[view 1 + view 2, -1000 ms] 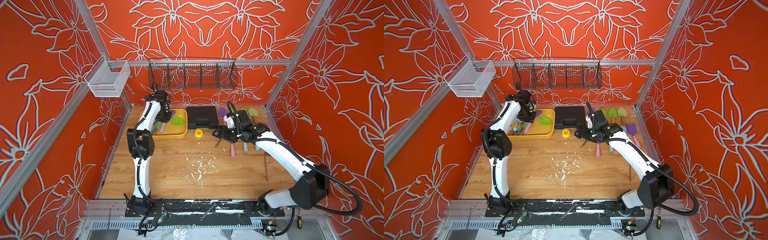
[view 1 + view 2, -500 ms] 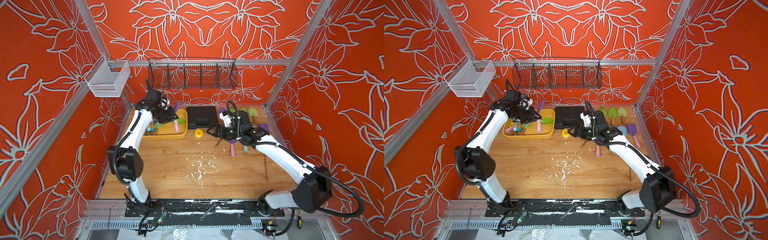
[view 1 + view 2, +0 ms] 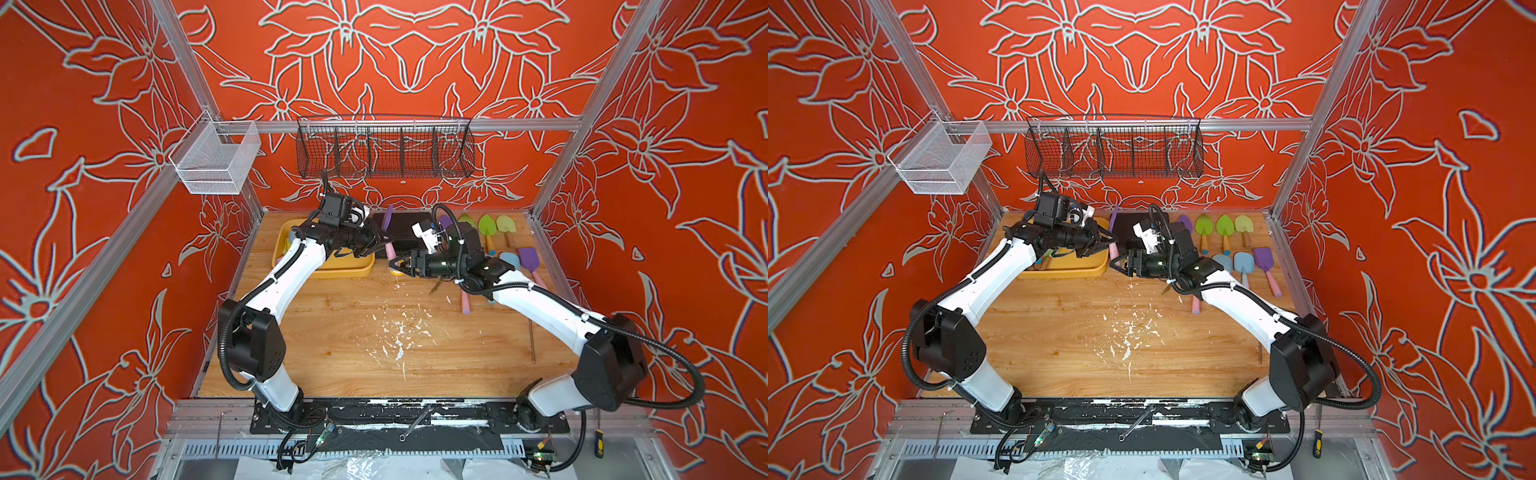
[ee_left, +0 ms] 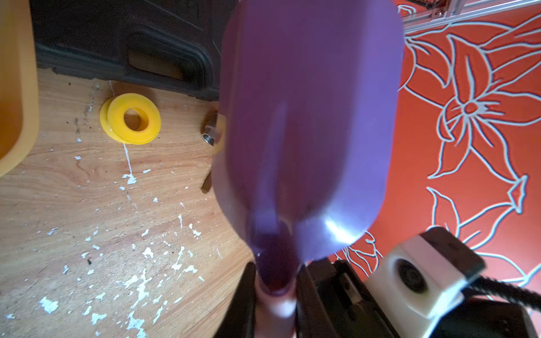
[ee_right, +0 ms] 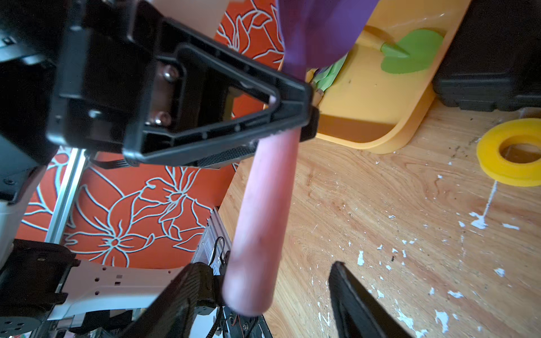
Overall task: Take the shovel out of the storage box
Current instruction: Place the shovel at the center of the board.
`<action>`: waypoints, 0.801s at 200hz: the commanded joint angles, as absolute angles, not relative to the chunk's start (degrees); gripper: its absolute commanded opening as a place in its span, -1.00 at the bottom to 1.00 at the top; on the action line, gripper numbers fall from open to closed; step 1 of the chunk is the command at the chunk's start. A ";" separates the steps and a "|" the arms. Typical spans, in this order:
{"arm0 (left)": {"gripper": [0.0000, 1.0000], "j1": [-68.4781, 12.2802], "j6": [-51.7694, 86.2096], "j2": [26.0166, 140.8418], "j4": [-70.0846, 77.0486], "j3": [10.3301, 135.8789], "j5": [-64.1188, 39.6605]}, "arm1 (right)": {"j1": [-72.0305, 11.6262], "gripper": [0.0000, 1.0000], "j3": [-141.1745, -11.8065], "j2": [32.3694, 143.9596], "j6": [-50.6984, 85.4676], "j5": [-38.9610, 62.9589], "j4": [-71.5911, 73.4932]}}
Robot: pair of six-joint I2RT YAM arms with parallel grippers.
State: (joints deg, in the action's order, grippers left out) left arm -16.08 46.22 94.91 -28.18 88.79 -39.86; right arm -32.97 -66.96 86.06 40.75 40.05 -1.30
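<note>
Already, in both top views, the purple plastic shovel with a pink handle [image 3: 388,217] is being held in the air just outside the shallow yellow plastic storage box [image 3: 332,272], beside the black ribbed tool case [image 3: 405,224], by the left gripper [image 3: 382,242]; the right gripper [image 3: 395,265] is being held at the handle's free end; in the left wrist view, the shovel [image 4: 307,117] is being pinched at its neck by jaws pressed onto it; in the right wrist view, the handle is being flanked by the right gripper's spread fingers [image 5: 351,292], and whether they are touching it cannot be told; a green leaf-shaped shovel [image 5: 409,52] is being left in the box; removal is judged done; a handover or set-down on the wooden table [image 3: 332,332] is judged remaining.
</note>
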 commanded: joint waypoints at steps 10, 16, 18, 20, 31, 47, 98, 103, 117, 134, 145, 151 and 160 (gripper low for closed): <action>-1.00 -16.47 49.10 92.38 -22.68 88.97 -43.01 | -33.14 0.36 -67.38 88.33 43.20 43.27 3.96; -1.00 -16.73 49.06 92.38 -22.50 88.95 -43.07 | -33.16 0.34 -67.49 88.60 43.08 43.41 4.14; -1.00 -16.77 48.98 92.42 -22.57 89.03 -43.07 | -33.15 0.33 -67.49 88.68 43.07 43.42 4.18; -1.00 -16.81 48.90 92.45 -22.63 89.08 -43.07 | -33.14 0.32 -67.56 88.79 43.11 43.48 4.32; -1.00 -17.18 48.78 92.38 -22.64 88.91 -43.13 | -33.14 0.28 -67.75 89.31 43.46 43.37 4.89; -1.00 -17.46 48.71 92.21 -22.24 88.36 -43.42 | -33.13 0.21 -68.28 89.94 43.72 43.50 5.58; -1.00 -17.56 48.18 91.64 -21.67 86.71 -43.59 | -33.08 0.00 -69.74 91.00 44.42 44.03 5.98; -1.00 -17.58 48.04 91.59 -21.62 86.60 -43.59 | -33.07 -0.02 -69.86 91.07 44.45 44.04 5.98; -1.00 -17.58 47.84 91.66 -21.53 86.14 -43.68 | -32.96 -0.13 -70.04 91.14 44.63 44.35 5.98; -1.00 -17.58 47.66 91.58 -21.11 85.46 -43.94 | -32.92 -0.37 -70.22 91.53 45.24 44.75 6.04; -1.00 -17.75 47.22 91.63 -21.33 85.18 -43.95 | -32.93 -0.57 -70.38 91.75 45.61 45.10 6.05; -1.00 -17.75 46.96 91.58 -21.36 85.02 -43.99 | -32.80 -0.69 -70.40 91.67 45.87 45.22 5.98; -1.00 -17.84 46.76 91.54 -21.08 84.67 -44.15 | -32.84 -0.87 -70.48 91.73 46.17 45.18 5.76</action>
State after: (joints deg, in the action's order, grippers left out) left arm -17.23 47.59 93.82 -21.71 85.69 -41.63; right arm -33.06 -68.53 90.94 45.12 44.66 4.36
